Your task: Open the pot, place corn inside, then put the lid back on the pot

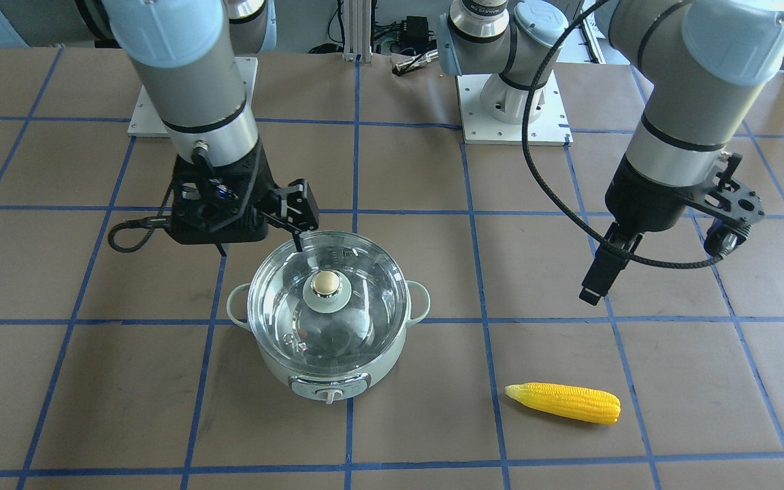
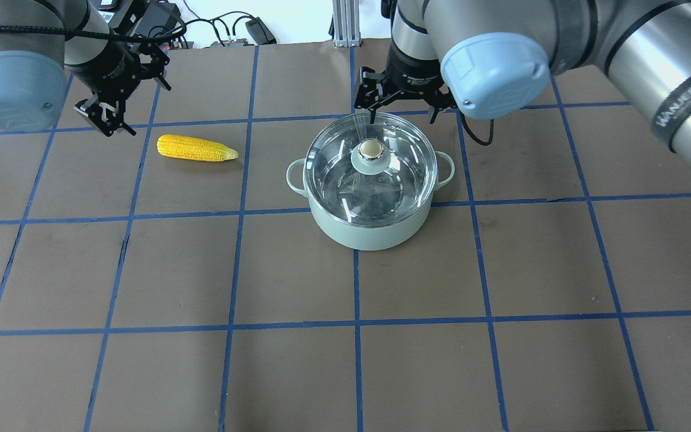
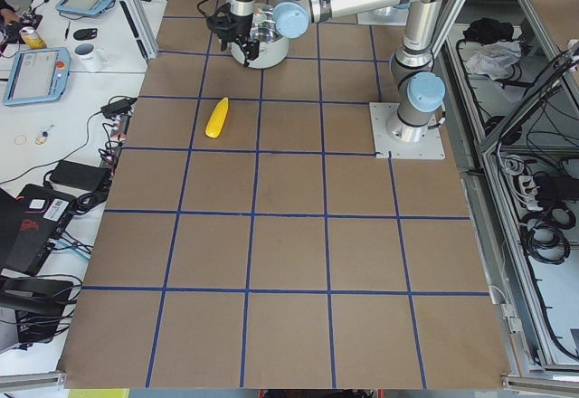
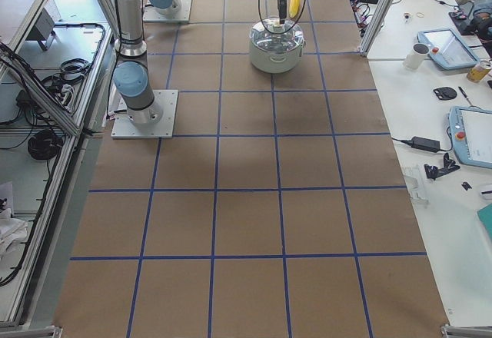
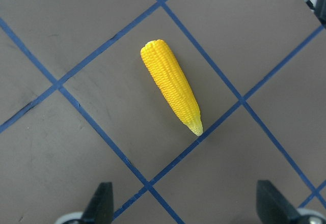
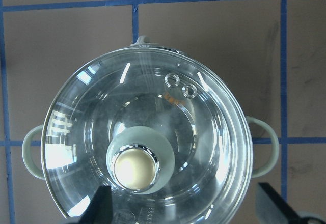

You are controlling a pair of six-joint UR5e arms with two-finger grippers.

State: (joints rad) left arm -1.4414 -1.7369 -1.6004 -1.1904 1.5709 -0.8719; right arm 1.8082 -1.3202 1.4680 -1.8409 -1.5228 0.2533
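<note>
The pale mint-green pot (image 2: 369,234) stands on the table with the clear glass lid (image 2: 399,180) on it, its beige knob (image 2: 372,148) in the centre. My right gripper (image 2: 403,114) is open and hovers over the pot's far rim; in its wrist view the lid (image 6: 204,127) and knob (image 6: 135,169) lie just ahead of the spread fingers. The yellow corn (image 2: 195,147) lies on the table left of the pot. My left gripper (image 2: 107,123) is open and empty above the table just left of the corn (image 5: 170,84), not touching it.
The table is brown paper with a blue tape grid. The arm base plates (image 1: 511,102) sit on the robot's side. A side table with tablets and a mug (image 3: 89,54) runs along the far edge beyond the corn.
</note>
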